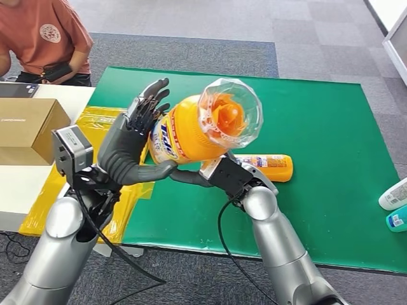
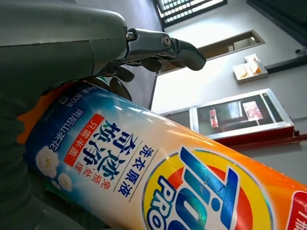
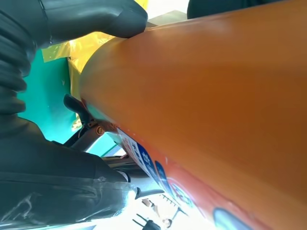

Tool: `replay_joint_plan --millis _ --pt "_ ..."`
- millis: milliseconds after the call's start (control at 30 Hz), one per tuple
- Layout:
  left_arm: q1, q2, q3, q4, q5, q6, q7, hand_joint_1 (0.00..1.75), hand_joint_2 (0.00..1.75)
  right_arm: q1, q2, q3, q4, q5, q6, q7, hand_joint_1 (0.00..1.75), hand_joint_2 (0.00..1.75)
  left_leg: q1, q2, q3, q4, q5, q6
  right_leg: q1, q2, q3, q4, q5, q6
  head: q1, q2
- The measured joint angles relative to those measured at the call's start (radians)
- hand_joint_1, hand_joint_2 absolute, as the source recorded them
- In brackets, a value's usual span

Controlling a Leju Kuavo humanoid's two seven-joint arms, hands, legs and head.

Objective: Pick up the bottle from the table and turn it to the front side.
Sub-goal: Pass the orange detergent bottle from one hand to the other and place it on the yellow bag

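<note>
An orange detergent bottle (image 1: 192,133) with a clear cap is up in the air above the green mat (image 1: 326,127), its cap end towards my head camera. My right hand (image 1: 230,175) grips it from underneath; in the right wrist view the thumb (image 3: 108,19) lies along the orange body (image 3: 217,86). My left hand (image 1: 130,143) is at the bottle's base end, palm against it, thumb below and fingers stretched upward and apart. The left wrist view shows the blue and white front label (image 2: 163,177) beside the left hand (image 2: 54,43).
A second orange bottle (image 1: 269,166) lies on the mat behind my right hand. A yellow bag (image 1: 103,121) and a cardboard box (image 1: 28,127) are at the left, with a person (image 1: 43,32) beyond. White (image 1: 396,194) and teal (image 1: 397,219) bottles lie at the right edge.
</note>
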Motion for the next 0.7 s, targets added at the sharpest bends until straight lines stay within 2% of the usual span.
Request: replay_joint_plan --millis 267,300,400,433,700 --pt "-0.007 0.012 -0.010 0.002 -0.005 0.000 0.000 0.00 1.75 0.000 0.000 0.001 0.000 0.000 0.000 0.000 1.75 1.75 0.000 0.000 0.000 0.000 0.000 0.000 0.000 0.000 0.000 0.000 0.000 0.000 0.000 0.000" --pt "-0.008 0.013 -0.011 0.003 -0.005 0.000 0.000 0.30 1.75 0.000 0.000 0.001 0.000 0.000 0.000 0.000 1.75 1.75 0.000 0.000 0.000 0.000 0.000 0.000 0.000 0.000 0.000 0.000 0.000 0.000 0.000 0.000" --pt "-0.009 0.017 -0.014 0.002 -0.008 0.001 0.000 1.61 1.75 0.000 -0.001 0.001 0.000 0.000 0.000 -0.001 1.75 1.75 0.000 0.000 0.000 0.000 0.000 0.000 0.000 0.000 0.000 0.000 0.000 0.000 0.000 0.000" --pt "-0.010 0.017 -0.015 0.002 -0.010 0.002 0.000 1.75 1.75 0.000 -0.001 0.001 0.000 -0.001 0.000 -0.001 1.75 1.75 0.000 0.000 0.000 0.000 0.000 0.000 0.000 0.000 0.000 0.000 0.000 0.000 0.000 0.000" --pt "-0.014 0.022 -0.019 0.002 -0.020 0.013 -0.001 1.75 1.75 0.001 -0.002 0.001 -0.006 -0.003 0.000 -0.001 1.75 1.75 0.000 0.000 0.000 0.000 0.000 0.000 0.000 0.000 0.000 0.000 0.000 0.000 0.000 0.000"
